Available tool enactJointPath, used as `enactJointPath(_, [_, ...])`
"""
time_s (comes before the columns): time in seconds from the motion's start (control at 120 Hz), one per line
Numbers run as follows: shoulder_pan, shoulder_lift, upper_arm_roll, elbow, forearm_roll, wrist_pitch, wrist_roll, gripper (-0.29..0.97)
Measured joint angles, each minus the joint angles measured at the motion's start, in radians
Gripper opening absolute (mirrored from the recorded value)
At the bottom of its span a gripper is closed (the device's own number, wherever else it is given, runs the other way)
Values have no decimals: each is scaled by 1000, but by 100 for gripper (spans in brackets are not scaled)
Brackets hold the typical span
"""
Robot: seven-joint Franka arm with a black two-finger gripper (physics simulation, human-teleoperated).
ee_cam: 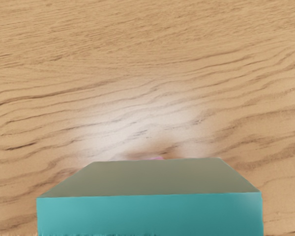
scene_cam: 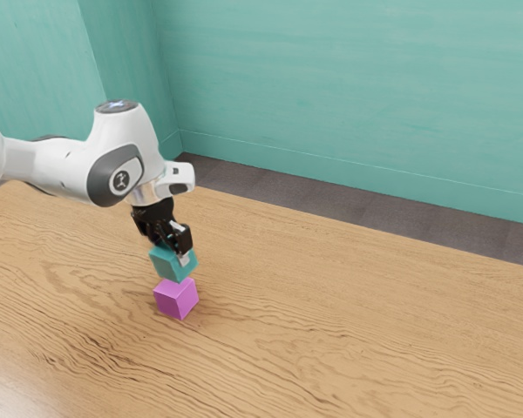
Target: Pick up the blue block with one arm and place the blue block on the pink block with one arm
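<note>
While hand (scene_cam: 176,250) clamps blue block (scene_cam: 170,266): it is directly over pink block (scene_cam: 176,299).
Risk: off-centre release would tip it onto surface (scene_cam: 375,331).

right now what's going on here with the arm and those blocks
A single robot arm is stacking blocks on a wooden table. Its gripper is shut on the blue block, holding it directly above the pink block, which sits on the table. The two blocks are touching or very nearly so, and I cannot tell which. In the wrist view the blue block covers almost all of the pink one, so they look well lined up. The blue block has not been let go.
</note>
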Motion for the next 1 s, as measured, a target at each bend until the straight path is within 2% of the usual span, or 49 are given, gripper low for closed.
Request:
enactJointPath(0.217, [49, 19, 2, -3, 1, 10, -16, 32])
enactJointPath(1.0, [37, -20, -7, -52, -1, 19, -48, 32])
